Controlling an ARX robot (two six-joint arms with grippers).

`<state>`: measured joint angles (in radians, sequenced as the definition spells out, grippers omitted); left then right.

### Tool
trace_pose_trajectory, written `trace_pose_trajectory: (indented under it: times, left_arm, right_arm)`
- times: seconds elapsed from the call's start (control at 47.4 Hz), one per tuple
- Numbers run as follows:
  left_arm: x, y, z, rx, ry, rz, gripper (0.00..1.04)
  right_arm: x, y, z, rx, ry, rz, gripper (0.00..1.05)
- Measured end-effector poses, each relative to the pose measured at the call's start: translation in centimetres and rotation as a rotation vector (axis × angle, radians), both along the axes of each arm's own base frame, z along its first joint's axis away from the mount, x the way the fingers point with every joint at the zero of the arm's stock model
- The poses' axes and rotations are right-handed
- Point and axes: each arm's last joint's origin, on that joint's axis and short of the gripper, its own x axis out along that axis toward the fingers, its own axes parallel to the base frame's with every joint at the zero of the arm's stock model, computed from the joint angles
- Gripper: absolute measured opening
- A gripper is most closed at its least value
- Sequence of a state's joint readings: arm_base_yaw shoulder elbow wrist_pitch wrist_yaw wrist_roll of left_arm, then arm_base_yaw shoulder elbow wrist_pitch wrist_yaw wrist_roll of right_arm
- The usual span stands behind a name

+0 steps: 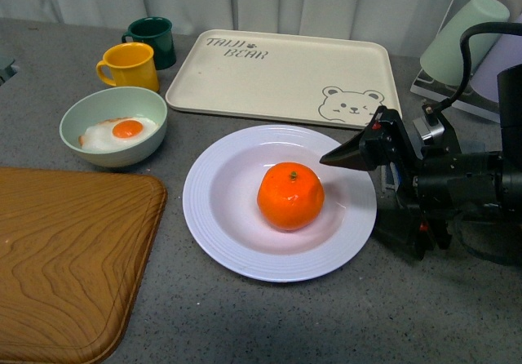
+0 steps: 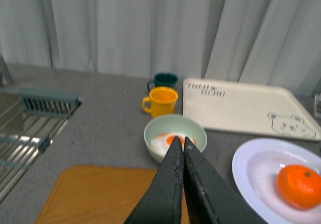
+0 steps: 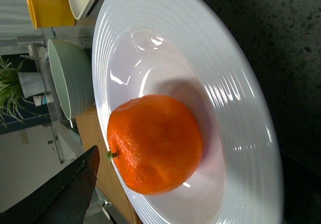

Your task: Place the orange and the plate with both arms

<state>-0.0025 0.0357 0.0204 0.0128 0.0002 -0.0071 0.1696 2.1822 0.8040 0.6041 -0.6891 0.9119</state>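
White plate (image 1: 204, 210) holds the orange (image 1: 290, 195) — right claw (image 1: 341, 166) near, not touching.

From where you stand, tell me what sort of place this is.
Probably a kitchen counter, perhaps a mock one: a metal wire rack beside the grey speckled worktop, a pale green bowl holding a fried egg, and a yellow mug.

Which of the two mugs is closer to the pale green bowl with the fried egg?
The yellow mug, standing just behind the round pale green bowl; the dark green mug sits further back, behind the yellow one.
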Motion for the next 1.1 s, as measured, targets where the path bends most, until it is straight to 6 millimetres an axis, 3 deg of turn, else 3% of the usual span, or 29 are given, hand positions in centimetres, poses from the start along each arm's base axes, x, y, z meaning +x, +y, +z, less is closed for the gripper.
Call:
trace_pose_trajectory:
  times: [0.274,0.591,0.717,0.802,1.097]
  left_arm:
    - [-0.2,0.0,0.1,-0.001,-0.020,0.000,0.06]
    - [-0.2,0.0,0.1,0.000,-0.020,0.000,0.56]
    - [-0.2,0.0,0.1,0.000,-0.020,0.000,0.83]
    - [-0.2,0.0,0.1,0.000,-0.020,0.000,1.00]
    - [-0.2,0.0,0.1,0.002,-0.020,0.000,0.98]
  right_arm:
    - [0.6,0.5,-0.8,-0.002,0.058,-0.035,0.93]
    - [0.8,0.4,-1.3,-0.036,0.077,-0.080,0.44]
    - [0.7,0.4,-1.4,-0.039,0.077,-0.076,0.17]
    - [1.0,0.6,-0.8,-0.027,0.044,-0.048,0.05]
    - [0.8,0.9,-0.1,-0.036,-0.099,-0.031,0.03]
